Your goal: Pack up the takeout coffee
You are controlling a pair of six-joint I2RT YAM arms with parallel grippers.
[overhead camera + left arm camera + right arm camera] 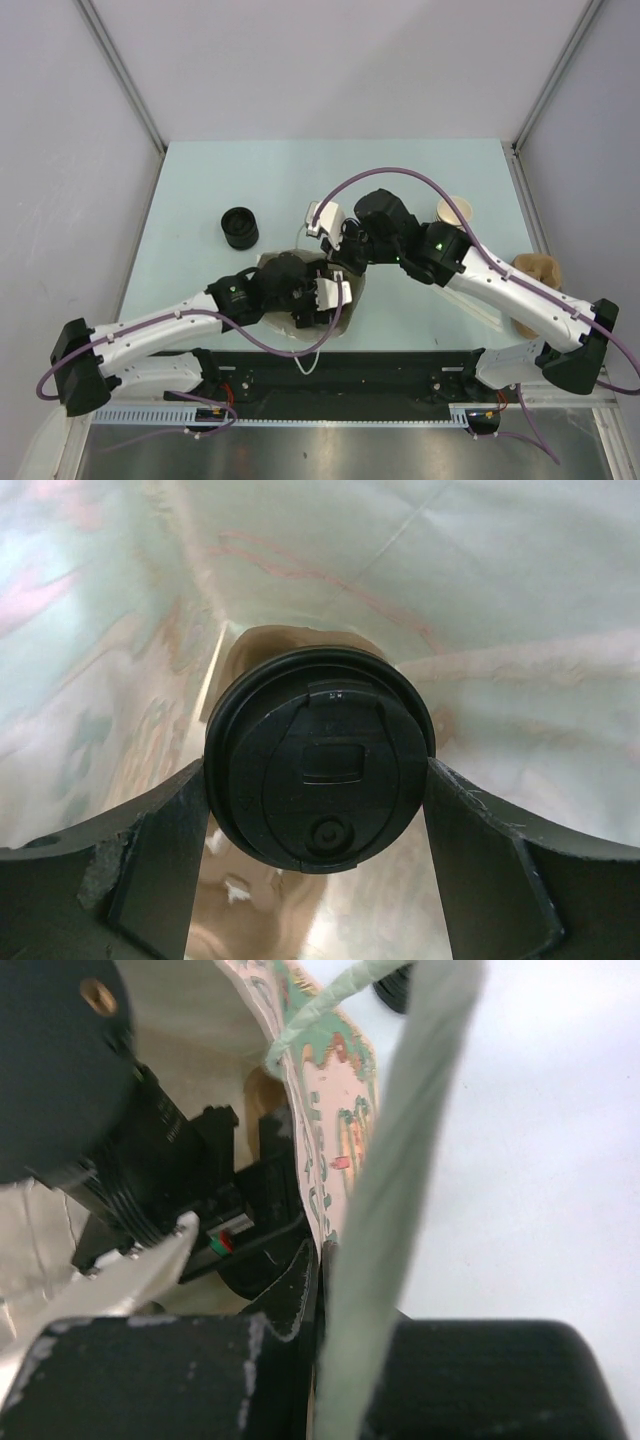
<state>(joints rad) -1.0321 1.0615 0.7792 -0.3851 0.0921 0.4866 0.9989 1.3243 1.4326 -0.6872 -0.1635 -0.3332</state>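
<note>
Cup: takeout coffee [320,770] inside paper bag [480,600], grasped by left gripper [316,810].
Bag mouth: right gripper [325,1280] clenched on the paper bag's edge.
Remaining: likely set down, release, withdraw.

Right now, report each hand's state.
Left hand: closed on the takeout coffee, inside the bag.
Right hand: shut, pinching the bag's edge.

**Even overhead light, soft close-ups**

Bright, diffuse, nearly shadowless on tabletop [200,180]. Left wrist: dimmer, warm. Sharp on coffee lid [320,770], blur and washout across bag walls [500,580]. Right wrist: heavy blur on near pale strip [400,1160], blown-out white behind.
</note>
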